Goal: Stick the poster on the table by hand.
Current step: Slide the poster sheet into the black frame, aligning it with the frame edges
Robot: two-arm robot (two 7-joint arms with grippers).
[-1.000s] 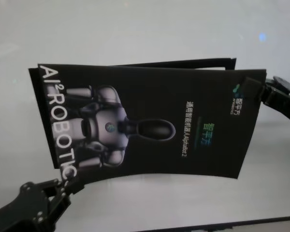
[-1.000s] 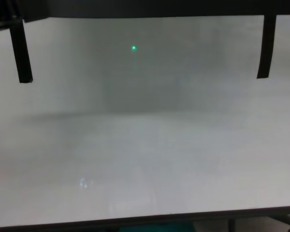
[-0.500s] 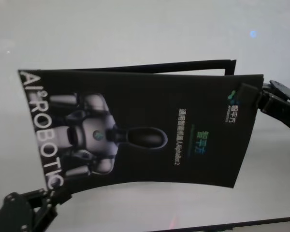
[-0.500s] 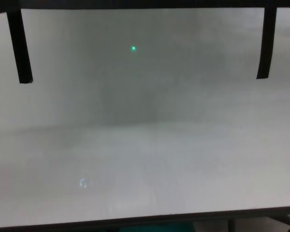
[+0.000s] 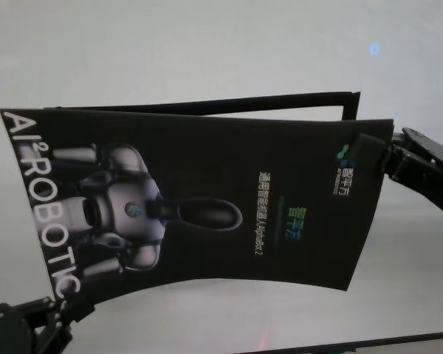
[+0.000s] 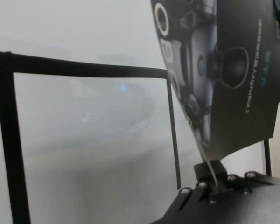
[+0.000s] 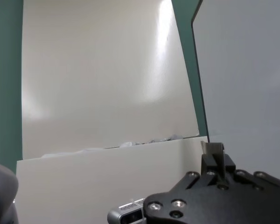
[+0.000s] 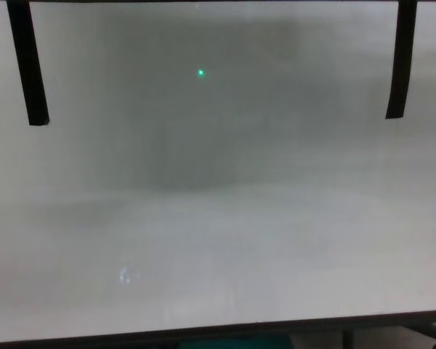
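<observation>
Poster (image 5: 207,199) in the head view hangs above the table (image 5: 207,44), stretched between both arms and bowed along its near edge. It looks thin, light and floppy, with a glossy face that I judge slippery and easy to crease, so opposite corners seem the right places to hold it. The left gripper (image 5: 63,310) pinches the corner at 7 o'clock under the white lettering; the right gripper (image 5: 380,155) has its jaws closed on the edge at 3 o'clock. A black tape outline (image 5: 347,99) shows past the sheet at 1 o'clock.

From the left wrist view, the narrow jaws clamp the sheet's thin edge, which curls upward from them. The tape frame marks a rectangle on the table behind, likely the target spot.

On the right wrist view, the pale back of the sheet fills only part of the picture, with the jaws nipped onto its edge.

Seen by the chest view, two tape strips (image 8: 25,65) hang at 10 and 2 o'clock, and a green light dot (image 8: 200,72) sits between them. Nothing appears to block the way down.
</observation>
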